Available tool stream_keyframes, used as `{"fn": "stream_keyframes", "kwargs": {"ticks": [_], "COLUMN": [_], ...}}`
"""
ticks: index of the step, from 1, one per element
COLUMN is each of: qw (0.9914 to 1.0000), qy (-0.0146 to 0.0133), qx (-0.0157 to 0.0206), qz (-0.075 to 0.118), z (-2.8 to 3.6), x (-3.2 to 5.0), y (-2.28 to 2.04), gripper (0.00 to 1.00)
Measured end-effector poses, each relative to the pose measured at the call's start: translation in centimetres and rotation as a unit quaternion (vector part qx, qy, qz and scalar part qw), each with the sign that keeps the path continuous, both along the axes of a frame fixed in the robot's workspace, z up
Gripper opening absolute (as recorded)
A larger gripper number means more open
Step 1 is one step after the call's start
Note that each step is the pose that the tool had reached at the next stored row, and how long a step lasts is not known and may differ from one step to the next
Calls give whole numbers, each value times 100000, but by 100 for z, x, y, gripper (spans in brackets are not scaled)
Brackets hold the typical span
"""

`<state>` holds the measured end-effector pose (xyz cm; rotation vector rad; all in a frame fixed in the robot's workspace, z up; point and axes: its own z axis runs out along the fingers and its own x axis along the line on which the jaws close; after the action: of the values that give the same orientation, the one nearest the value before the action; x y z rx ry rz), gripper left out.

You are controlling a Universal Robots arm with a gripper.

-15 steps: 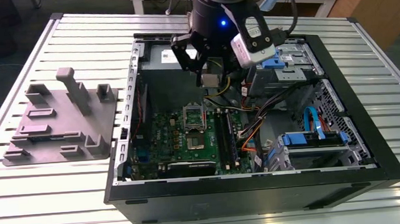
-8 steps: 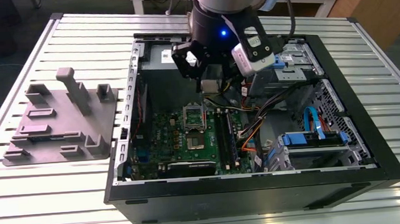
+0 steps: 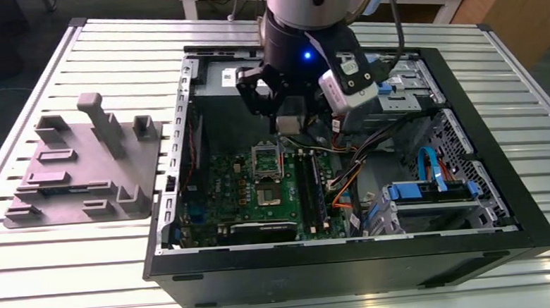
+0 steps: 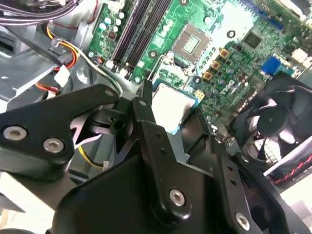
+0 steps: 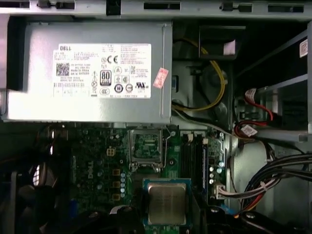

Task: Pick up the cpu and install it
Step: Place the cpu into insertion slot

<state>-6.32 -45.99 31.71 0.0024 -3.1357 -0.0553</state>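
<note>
1 grey tray [image 3: 73, 175] sits on the slatted table [image 3: 36, 279] at the exterior view's left, well apart from the open computer case [image 3: 356, 270]. Moving right, the gripper [image 3: 292, 125] hangs over the green motherboard [image 3: 225, 188]. In the second wrist view its 2 black fingers [image 4: 145, 107] are clamped on the cpu [image 4: 170, 105], which is off the board and near the open socket [image 4: 192, 41]. Further right sits a blue drive cage [image 3: 428, 192].

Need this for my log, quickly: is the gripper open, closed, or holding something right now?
Gripper: jaws closed on the cpu, holding it above the motherboard.
</note>
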Motion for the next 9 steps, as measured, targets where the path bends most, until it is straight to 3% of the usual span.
{"fn": "stream_keyframes", "kwargs": {"ticks": [3,6,9], "qw": [99998,99990,99980], "qy": [344,358,505], "qx": [26,12,0], "qz": [544,1403,1954], "z": [-75,-147,-199], "x": [-1,-63,-72], "y": [-65,-68,-88], "gripper": [47,47,47]}}
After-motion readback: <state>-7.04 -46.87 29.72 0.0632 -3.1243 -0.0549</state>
